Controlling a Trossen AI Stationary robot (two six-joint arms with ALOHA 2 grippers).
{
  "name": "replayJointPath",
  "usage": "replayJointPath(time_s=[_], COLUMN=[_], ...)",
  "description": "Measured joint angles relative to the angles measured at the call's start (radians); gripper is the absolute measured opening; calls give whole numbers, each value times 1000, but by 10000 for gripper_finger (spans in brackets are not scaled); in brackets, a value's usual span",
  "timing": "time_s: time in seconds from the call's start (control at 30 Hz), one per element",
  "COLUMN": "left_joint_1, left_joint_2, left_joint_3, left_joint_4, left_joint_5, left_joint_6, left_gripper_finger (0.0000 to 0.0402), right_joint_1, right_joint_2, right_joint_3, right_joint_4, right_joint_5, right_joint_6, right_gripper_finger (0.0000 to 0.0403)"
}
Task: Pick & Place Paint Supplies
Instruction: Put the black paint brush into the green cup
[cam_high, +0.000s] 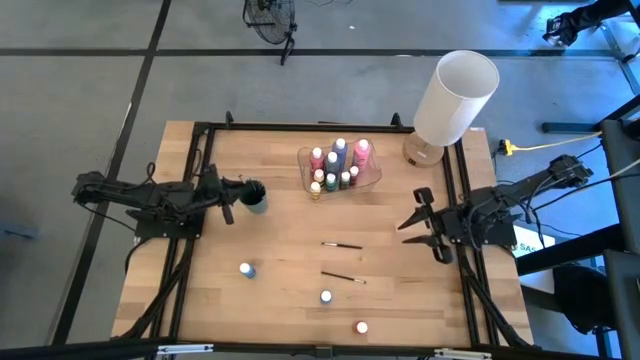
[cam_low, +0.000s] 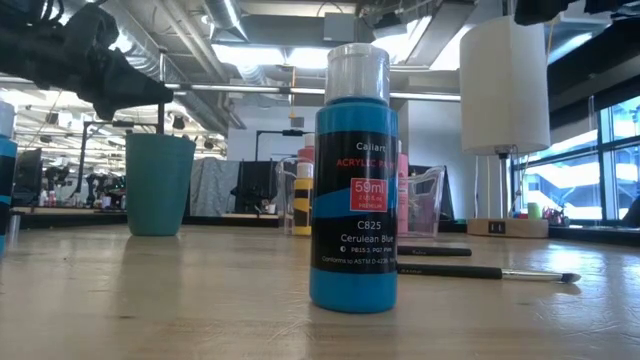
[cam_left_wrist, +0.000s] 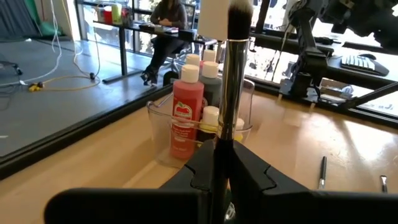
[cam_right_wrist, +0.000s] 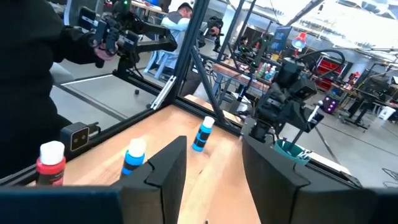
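- Left claw (cam_left_wrist: 221, 168): fingers pressed together on the shaft of a paintbrush (cam_left_wrist: 233, 81), held upright with its dark bristle tuft uppermost. In the high view this claw (cam_high: 228, 196) sits at the counter's left side, just beside a teal cup (cam_high: 254, 197).
- Right claw (cam_right_wrist: 211, 168): fingers spread with a clear gap, gripping nothing. In the high view it (cam_high: 418, 222) hangs over the counter's right edge.
- Held paintbrush: thin, straight handle with a metal ferrule below a rounded dark tuft.
- Teal cup: smooth, slightly tapered, matte plastic; stands upright on the counter in the low view (cam_low: 158, 185).
- Clear container (cam_high: 372, 172): transparent plastic, rounded walls, at the counter's far centre. It holds a cluster of upright bottles, including a pink bottle (cam_high: 362, 151) and a red bottle (cam_left_wrist: 187, 118) with white cap.
- Loose paintbrushes: two lie flat on the bare wood near centre, one (cam_high: 341, 244) farther back, one (cam_high: 343, 277) nearer the front; both thin and dark-handled.
- Loose bottles: a blue bottle (cam_high: 246, 270) front left, a second blue bottle (cam_high: 326, 297) front centre, a small red bottle (cam_high: 361, 327) at the front edge; all upright, white-capped, well apart.
- Low view: the near blue bottle (cam_low: 354, 180) is cylindrical with a clear cap and a printed label.
- Counter (cam_high: 270, 260): light wood planks, smooth, framed by dark rails.
- White lamp (cam_high: 455, 98): large smooth cylinder on a wooden base, at the far right corner.
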Motion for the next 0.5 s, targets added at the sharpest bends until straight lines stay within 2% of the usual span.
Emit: replayJointPath(time_s=[0.5], left_joint_1=[0], left_joint_2=[-3], left_joint_3=[0], left_joint_4=[-64], left_joint_5=[-14], left_joint_6=[0], left_gripper_finger=[22], right_joint_1=[-40], right_joint_2=[54], right_joint_3=[0], right_joint_4=[40], right_joint_5=[-1], right_joint_6=[0], right_gripper_finger=[158])
